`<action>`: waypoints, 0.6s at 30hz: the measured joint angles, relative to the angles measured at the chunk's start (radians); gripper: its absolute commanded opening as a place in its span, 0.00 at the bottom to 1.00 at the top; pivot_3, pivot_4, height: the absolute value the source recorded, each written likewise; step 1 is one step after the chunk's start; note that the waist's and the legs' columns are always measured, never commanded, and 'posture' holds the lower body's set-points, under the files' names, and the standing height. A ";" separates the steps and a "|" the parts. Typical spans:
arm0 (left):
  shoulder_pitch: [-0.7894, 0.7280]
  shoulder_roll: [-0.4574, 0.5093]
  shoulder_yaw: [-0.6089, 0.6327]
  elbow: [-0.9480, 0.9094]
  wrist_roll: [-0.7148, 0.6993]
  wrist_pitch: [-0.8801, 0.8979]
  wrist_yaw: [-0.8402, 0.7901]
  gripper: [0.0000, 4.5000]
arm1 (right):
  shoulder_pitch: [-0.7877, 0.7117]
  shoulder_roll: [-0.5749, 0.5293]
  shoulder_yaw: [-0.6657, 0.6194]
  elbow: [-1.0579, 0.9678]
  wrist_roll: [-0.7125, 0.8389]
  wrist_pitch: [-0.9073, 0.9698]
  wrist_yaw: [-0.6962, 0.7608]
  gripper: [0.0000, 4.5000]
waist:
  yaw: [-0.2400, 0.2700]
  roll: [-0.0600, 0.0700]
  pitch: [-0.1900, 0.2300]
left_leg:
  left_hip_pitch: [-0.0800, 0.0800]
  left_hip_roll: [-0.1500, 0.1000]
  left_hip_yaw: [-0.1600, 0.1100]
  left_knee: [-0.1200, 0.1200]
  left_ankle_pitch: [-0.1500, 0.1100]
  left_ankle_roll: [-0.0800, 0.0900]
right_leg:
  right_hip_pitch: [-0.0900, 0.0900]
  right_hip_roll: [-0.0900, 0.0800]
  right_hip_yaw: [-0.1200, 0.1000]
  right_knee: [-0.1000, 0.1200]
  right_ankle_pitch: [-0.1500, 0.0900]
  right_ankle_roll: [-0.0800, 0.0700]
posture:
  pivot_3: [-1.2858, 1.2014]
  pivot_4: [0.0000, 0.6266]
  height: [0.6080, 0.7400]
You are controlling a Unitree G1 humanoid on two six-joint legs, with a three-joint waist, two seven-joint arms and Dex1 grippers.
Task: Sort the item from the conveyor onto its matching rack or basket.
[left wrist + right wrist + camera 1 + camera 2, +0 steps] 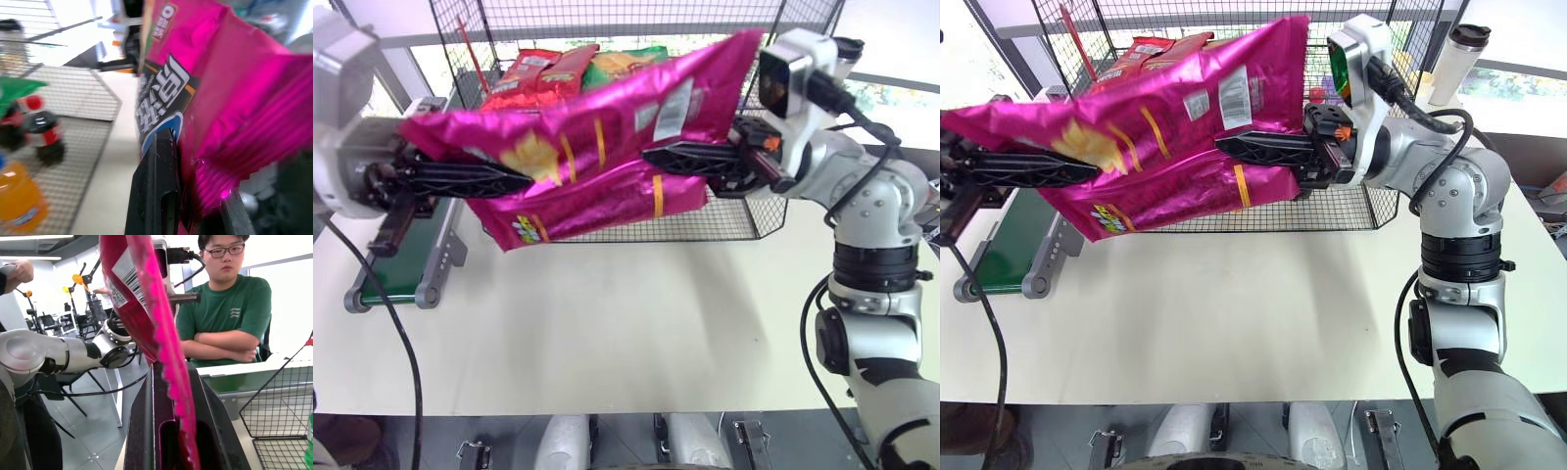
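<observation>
You are looking down on a white table [607, 333] with a black wire-mesh rack [744, 211] standing at its far side and windows behind it.

Your right gripper [651, 157] reaches in from the right, pointing left, and its black fingers are clamped flat on the magenta-pink snack bag [607, 127]; the right wrist view shows the bag's crimped edge pinched between them. Your left gripper [524, 181] comes in from the left, pointing right, with its fingers along the bag's other end. In the left wrist view one finger [159, 191] lies against the bag's printed face, with a narrow gap to the other; you cannot tell whether that side actually grips.

The bag hangs in the air between the two grippers, above the table and in front of the rack, tilted so its right end is higher. It is clear of the conveyor [406, 259], whose dark green belt and rounded end sit below your left gripper at the table's left edge.

Inside the rack behind the bag lie red snack bags [533, 73] and a green one [626, 61]. A tumbler [1459, 59] stands at far right. A person in a green shirt [230, 318] sits with arms folded.
</observation>
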 measured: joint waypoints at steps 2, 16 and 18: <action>0.001 -0.015 -0.001 0.010 0.014 0.000 0.010 0.51 | 0.009 -0.005 -0.002 -0.006 0.001 0.002 -0.006 0.00 | 0.001 0.000 0.000 | 0.000 0.001 0.000 0.000 0.000 0.000 | 0.000 0.001 0.000 0.000 0.000 0.000 | 0.52 0.24 1.00; 0.209 -0.050 0.144 0.027 0.201 -0.113 0.183 0.99 | 0.066 -0.141 -0.094 -0.061 -0.171 -0.148 -0.226 0.00 | -0.001 0.000 0.000 | 0.000 0.002 0.001 0.000 0.000 0.000 | -0.001 0.001 0.002 -0.001 0.000 0.000 | 0.52 0.24 1.00; 0.283 -0.050 0.186 -0.002 0.216 -0.113 0.192 0.99 | 0.068 -0.166 -0.096 -0.072 -0.293 -0.256 -0.302 0.00 | -0.001 0.000 0.000 | 0.000 0.002 0.002 0.000 0.000 0.000 | -0.001 0.001 0.003 -0.001 0.000 0.000 | 0.52 0.24 1.00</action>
